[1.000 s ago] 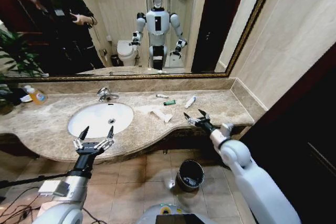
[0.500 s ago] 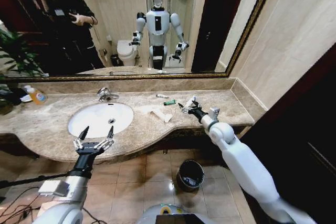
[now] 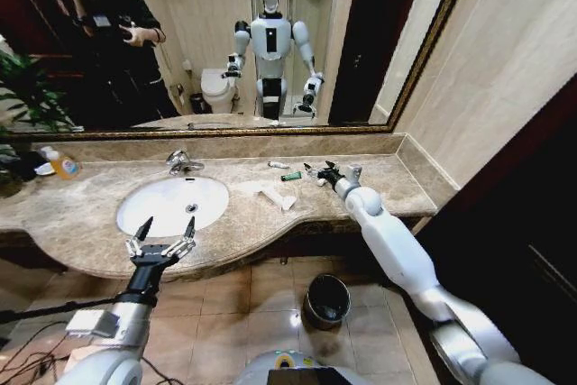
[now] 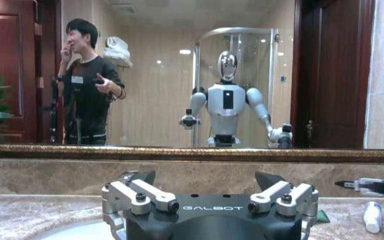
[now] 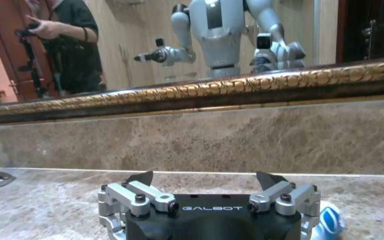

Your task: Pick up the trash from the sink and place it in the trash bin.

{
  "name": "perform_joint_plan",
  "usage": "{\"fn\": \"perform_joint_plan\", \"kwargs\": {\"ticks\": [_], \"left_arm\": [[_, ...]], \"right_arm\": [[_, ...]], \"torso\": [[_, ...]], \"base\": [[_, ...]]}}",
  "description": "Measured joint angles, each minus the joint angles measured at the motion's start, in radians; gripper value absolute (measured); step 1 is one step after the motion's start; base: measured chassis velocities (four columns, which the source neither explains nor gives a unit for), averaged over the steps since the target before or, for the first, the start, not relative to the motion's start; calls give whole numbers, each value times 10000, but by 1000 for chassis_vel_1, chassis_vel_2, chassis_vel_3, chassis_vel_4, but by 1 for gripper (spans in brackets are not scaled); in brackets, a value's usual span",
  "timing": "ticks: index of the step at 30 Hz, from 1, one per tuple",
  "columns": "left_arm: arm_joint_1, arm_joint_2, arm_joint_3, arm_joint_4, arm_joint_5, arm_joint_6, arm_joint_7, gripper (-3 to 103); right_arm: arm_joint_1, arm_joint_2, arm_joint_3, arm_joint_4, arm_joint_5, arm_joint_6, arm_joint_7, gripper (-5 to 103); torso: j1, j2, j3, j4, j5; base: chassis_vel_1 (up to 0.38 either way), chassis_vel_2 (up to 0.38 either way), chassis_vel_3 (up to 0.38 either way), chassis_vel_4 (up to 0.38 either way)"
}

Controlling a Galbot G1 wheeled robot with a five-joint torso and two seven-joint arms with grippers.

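Note:
The white oval sink [image 3: 149,209] lies in the beige marble counter, with its chrome faucet [image 3: 180,163] behind it. The trash sits on the counter to the right of the basin: crumpled white paper [image 3: 269,191], a green mini tube [image 3: 290,176] and a small white tube [image 3: 278,165]. My right gripper [image 3: 319,170] is stretched out over the counter beside the green tube, open, with a white tube with a blue end [image 5: 327,223] lying just beside its fingers. My left gripper [image 3: 163,235] hangs open at the sink's front rim. On the floor below the counter stands the dark round trash bin [image 3: 326,299].
A clear bottle of orange liquid [image 3: 62,165] stands at the counter's far left beside a plant. The mirror and its gold frame [image 5: 245,85] rise close behind the counter. A dark door panel [image 3: 532,223] bounds the right side. A person shows in the mirror.
My right arm has reached from the counter's front edge toward the back, bringing its open gripper to the white tube with the blue end. The left arm has stayed still.

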Motion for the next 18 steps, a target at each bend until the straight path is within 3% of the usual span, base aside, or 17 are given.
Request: {"fn": "perform_joint_plan", "kwargs": {"ticks": [7, 18], "left_arm": [[0, 0, 0, 0, 0, 0, 0, 100], [0, 0, 0, 0, 0, 0, 0, 100]], "right_arm": [[641, 572, -166, -1017, -317, 186, 163, 100], [704, 777, -213, -1660, -731, 397, 280, 100]], "torso": [[0, 1, 0, 1, 0], [0, 1, 0, 0, 1]], "base": [[0, 0, 0, 0], [0, 0, 0, 0]]}}
